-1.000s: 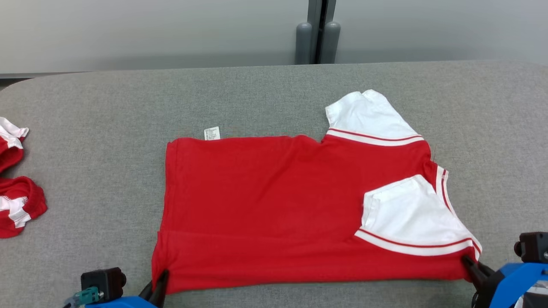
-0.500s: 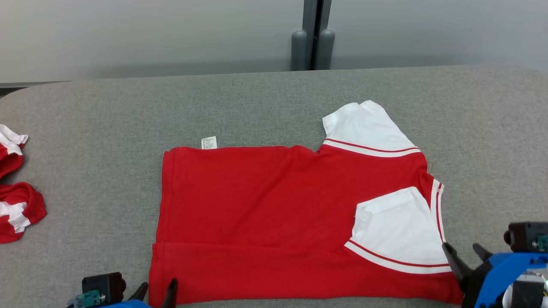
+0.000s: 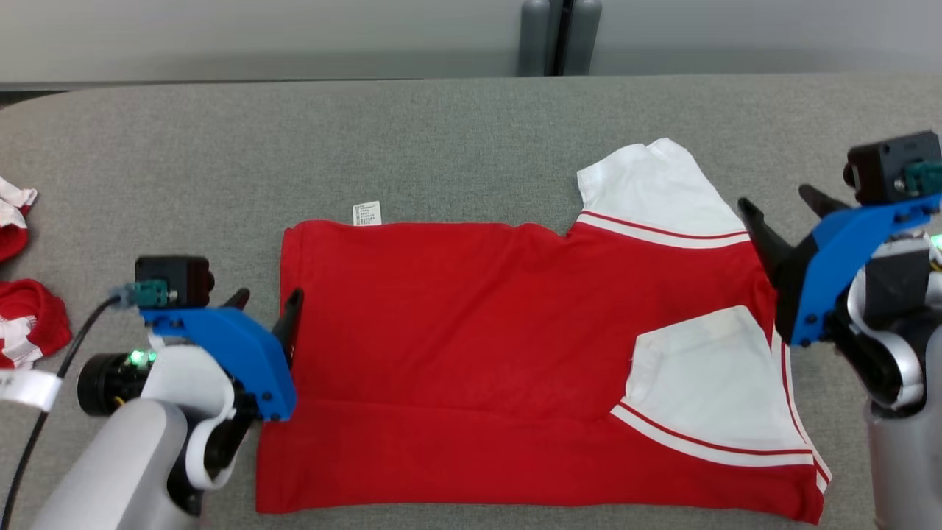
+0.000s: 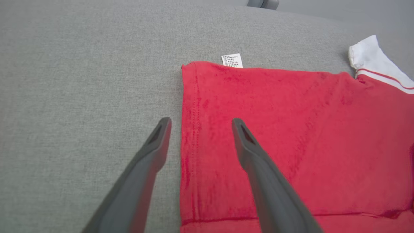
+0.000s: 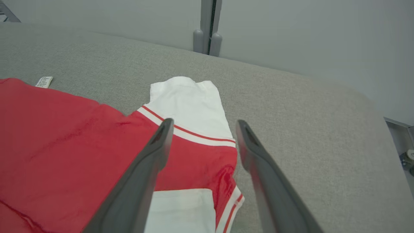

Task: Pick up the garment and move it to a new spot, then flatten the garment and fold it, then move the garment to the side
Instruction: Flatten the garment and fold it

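Shirt [image 3: 478, 331]: soft knit cloth, matt; red body faintly fuzzy, white sleeves smoother. Care label [image 3: 366, 213]: thin, printed; cloth or paper undetermined. Table cover [image 3: 441, 147]: grey woven cloth, matt, coarse-grained. Left gripper [image 3: 266, 296] and right gripper [image 3: 774, 196]: fingers [image 4: 258, 168] dark matt plastic; blue brackets [image 3: 235, 346] smooth plastic, slight sheen.

Label [image 3: 366, 213] print is too small to read; red-and-white cloth [image 3: 33, 331] at the table's [image 3: 441, 132] left side is cut by the picture's edge; left gripper [image 3: 266, 296] hides part of the garment's [image 3: 478, 331] left hem.
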Robot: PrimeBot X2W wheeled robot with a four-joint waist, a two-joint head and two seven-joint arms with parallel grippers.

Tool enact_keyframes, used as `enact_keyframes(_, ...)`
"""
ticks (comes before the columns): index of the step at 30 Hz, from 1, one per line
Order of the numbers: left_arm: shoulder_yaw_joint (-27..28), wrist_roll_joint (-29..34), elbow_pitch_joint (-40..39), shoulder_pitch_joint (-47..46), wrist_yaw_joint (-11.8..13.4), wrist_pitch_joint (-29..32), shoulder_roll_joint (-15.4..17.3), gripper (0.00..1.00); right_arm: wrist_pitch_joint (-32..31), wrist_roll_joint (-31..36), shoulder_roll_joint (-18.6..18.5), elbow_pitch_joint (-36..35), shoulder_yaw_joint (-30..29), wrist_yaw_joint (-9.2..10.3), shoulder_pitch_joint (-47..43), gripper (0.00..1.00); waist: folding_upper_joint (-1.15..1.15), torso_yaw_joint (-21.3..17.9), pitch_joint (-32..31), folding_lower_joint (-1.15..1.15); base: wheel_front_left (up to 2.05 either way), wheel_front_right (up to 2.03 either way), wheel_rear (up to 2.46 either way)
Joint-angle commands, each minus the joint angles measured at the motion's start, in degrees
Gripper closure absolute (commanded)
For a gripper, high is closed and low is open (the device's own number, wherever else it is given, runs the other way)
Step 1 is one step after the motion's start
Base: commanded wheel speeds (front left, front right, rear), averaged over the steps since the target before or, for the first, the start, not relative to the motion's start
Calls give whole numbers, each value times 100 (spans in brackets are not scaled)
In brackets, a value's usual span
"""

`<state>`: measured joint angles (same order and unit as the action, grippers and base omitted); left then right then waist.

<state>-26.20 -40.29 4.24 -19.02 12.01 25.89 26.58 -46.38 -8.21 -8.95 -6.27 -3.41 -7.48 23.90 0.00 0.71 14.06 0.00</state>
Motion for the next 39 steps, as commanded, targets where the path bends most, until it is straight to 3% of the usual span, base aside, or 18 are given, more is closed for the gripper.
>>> enact_keyframes(1, 12, -42, 213, -342, -93, 24, -85, 0, -42, -15, -96, 111, 66, -2, 294, 0, 0, -2, 188, 0, 0, 0, 0)
enact_keyframes(11, -51, -19, 1901, -1891, -603, 107, -352, 0, 312, -107, -297, 1187, 572, -3, 1824, 0, 0, -118, 881, 0, 0, 0, 0)
enact_keyframes(20, -332, 43, 2556, -2385, -887, 280, -573, 0, 517, -212, -441, 1926, 705, -3, 2381, 0, 0, -40, 1213, 0, 0, 0, 0)
enact_keyframes(21, -367, 79, 2601, -2418, -903, 265, -577, 29, 517, -222, -452, 1995, 703, -3, 2420, 0, 0, -29, 1240, 0, 0, 0, 0)
enact_keyframes(22, -367, 79, 2601, -2418, -903, 265, -577, 29, 517, -222, -452, 1995, 703, -3, 2420, 0, 0, -29, 1240, 0, 0, 0, 0)
enact_keyframes(23, -385, 92, 2632, -2454, -916, 247, -588, 56, 495, -233, -457, 2067, 686, -3, 2465, 0, 0, -15, 1280, 0, 0, 0, 0)
enact_keyframes(24, -420, 143, 2674, -2490, -924, 171, -612, 100, 455, -220, -485, 2219, 673, -3, 2561, 0, 0, 21, 1347, 0, 0, 0, 0)
enact_keyframes(39, -690, 215, 2111, -2358, -1218, -438, -930, 100, 23, 453, -722, 3663, 289, -3, 3476, 0, 0, 741, 1928, 0, 0, 0, 0)
